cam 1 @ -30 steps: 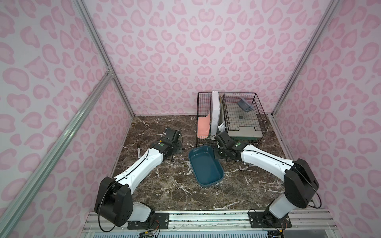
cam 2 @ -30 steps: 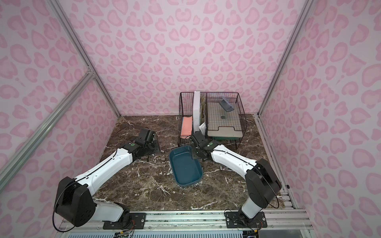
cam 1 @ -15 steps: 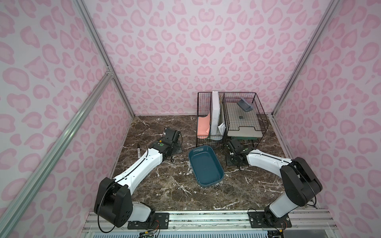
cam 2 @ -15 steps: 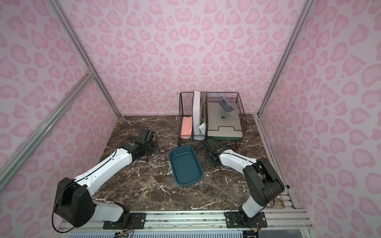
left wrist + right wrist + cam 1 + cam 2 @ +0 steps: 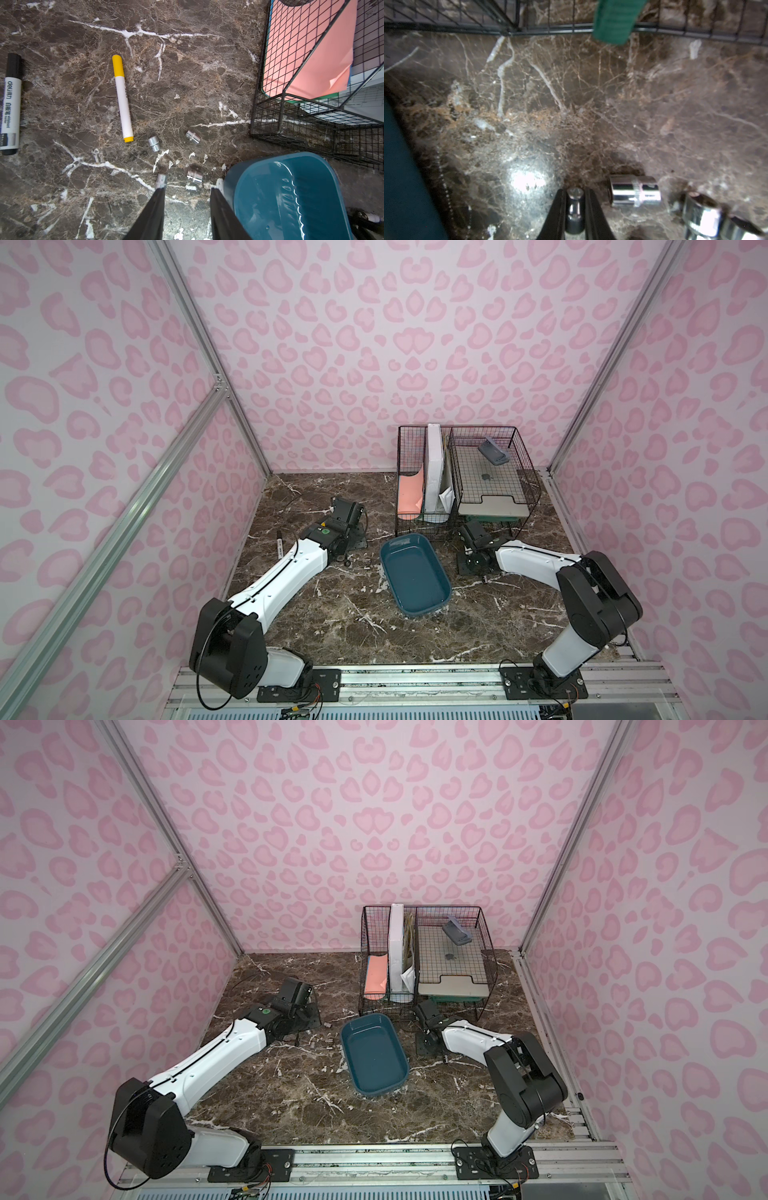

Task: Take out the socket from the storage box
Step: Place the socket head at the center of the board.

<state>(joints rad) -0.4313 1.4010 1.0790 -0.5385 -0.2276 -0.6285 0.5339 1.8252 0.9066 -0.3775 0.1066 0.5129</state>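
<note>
The storage box (image 5: 415,574) (image 5: 374,1056) is a dark teal tub on the marble table; only its bare floor shows inside. Right of the box, low over the table, my right gripper (image 5: 575,199) is shut on a small chrome socket (image 5: 574,204). Three more sockets (image 5: 635,191) (image 5: 702,216) lie beside it. In the left wrist view my left gripper (image 5: 188,190) is open, left of the box (image 5: 291,197). One socket (image 5: 161,180) lies at a fingertip, another (image 5: 194,176) just ahead of the gap, and two more (image 5: 153,143) (image 5: 193,137) lie farther off.
A black wire-mesh organiser (image 5: 461,477) with pink and white papers stands at the back, just behind the box and the right arm. A yellow-capped marker (image 5: 122,97) and a black marker (image 5: 10,104) lie on the table left of the sockets.
My right arm has swung from the box's far end to the right and down to the table beside it, with its jaws shut. The left arm has not moved.
</note>
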